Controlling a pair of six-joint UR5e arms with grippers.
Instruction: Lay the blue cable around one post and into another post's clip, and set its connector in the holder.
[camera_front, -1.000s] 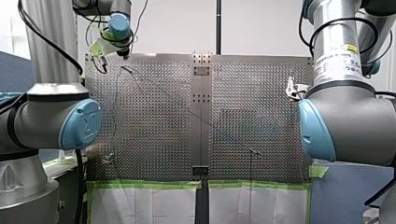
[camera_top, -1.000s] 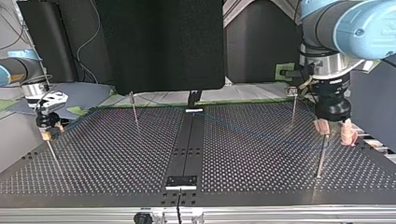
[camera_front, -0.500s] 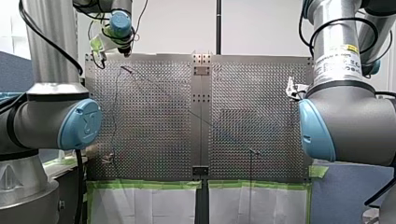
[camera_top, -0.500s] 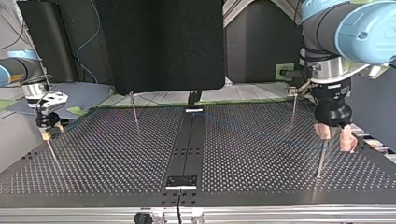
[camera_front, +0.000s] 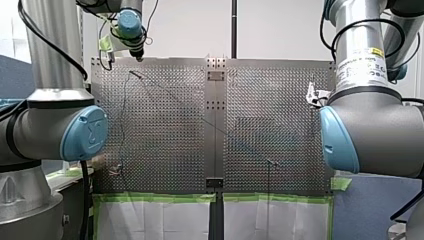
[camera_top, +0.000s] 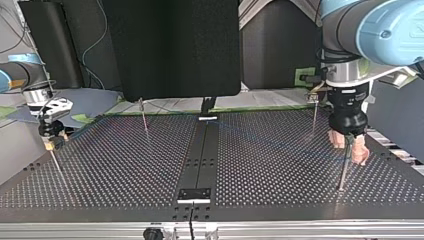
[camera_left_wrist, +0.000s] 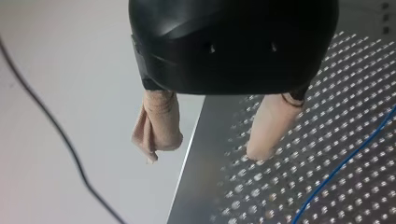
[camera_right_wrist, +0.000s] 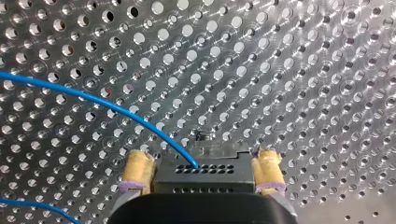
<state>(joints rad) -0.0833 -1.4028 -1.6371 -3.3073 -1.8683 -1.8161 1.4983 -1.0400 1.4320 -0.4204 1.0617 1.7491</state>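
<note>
Connector (camera_right_wrist: 204, 181) clamped in right hand (camera_right_wrist: 203, 162) | blue cable (camera_right_wrist: 116, 109) trails over desk (camera_right_wrist: 280, 70) | left hand (camera_left_wrist: 205, 153) wide open, empty, at desk edge

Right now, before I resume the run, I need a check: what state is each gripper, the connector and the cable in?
left gripper: fingers open, empty.
right gripper: fingers shut on connector.
connector: held between yellow pads.
blue cable: end joined to connector.

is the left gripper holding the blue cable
No, the left gripper is open with nothing in it, and the blue cable runs past beside it, untouched.
</note>
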